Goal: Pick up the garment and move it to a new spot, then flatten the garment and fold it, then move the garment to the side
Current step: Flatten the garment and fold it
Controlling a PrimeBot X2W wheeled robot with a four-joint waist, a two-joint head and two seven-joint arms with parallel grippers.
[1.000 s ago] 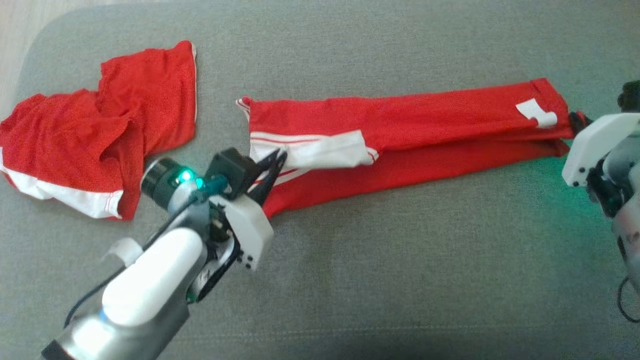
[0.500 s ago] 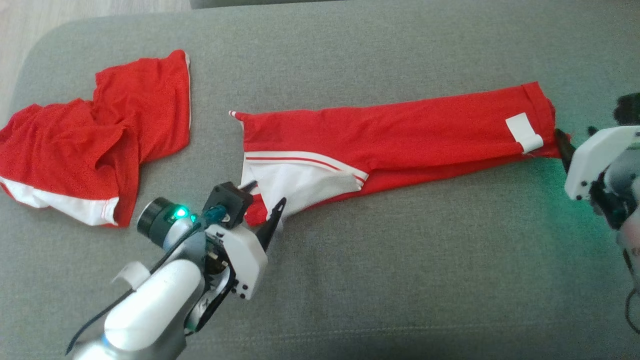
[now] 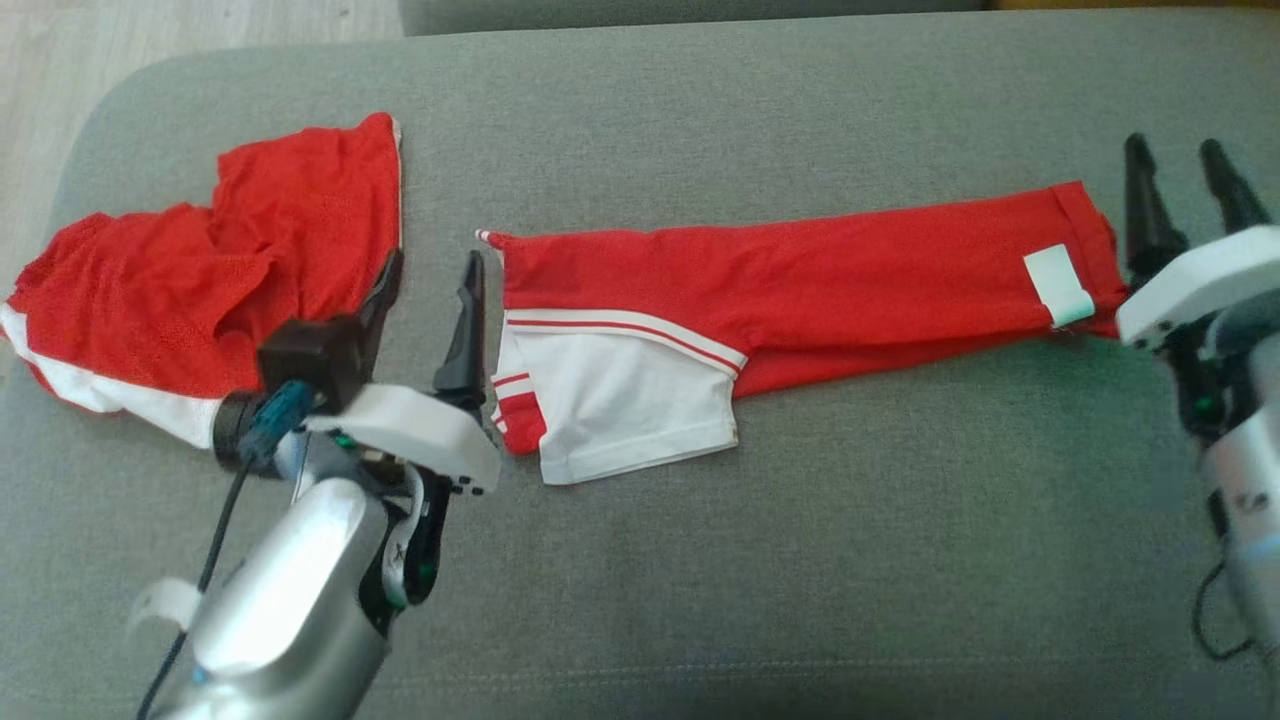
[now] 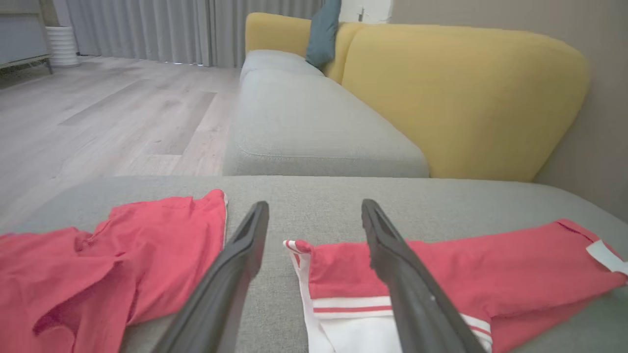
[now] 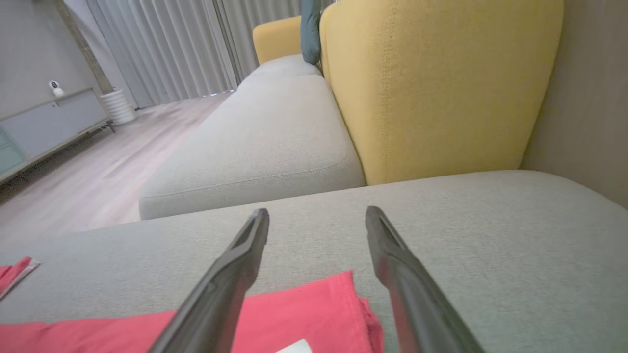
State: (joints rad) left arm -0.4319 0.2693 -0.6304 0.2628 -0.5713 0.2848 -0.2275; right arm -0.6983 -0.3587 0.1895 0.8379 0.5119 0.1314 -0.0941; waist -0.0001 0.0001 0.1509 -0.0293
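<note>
A long red garment (image 3: 850, 275) with a white striped panel (image 3: 620, 400) lies folded into a strip across the grey cushion. A white label (image 3: 1058, 285) shows near its right end. My left gripper (image 3: 432, 265) stands open just off the strip's left end, holding nothing; in the left wrist view its open fingers (image 4: 315, 206) straddle the garment's (image 4: 466, 260) left corner. Beyond the strip's right end, my right gripper (image 3: 1172, 150) is open and empty. The right wrist view shows this gripper (image 5: 318, 213) above the red hem (image 5: 304, 314).
A second red garment (image 3: 200, 290) with white trim lies crumpled at the cushion's left, close to my left gripper. The grey cushion (image 3: 800, 560) ends at a rounded left edge by wooden floor (image 3: 60, 60). A yellow backrest (image 4: 466, 93) and another grey seat (image 4: 304, 122) lie beyond.
Both grippers let go of the garment and opened. The left one drew back to the left of the strip, and the white panel now lies flat. The head camera also shifted.
</note>
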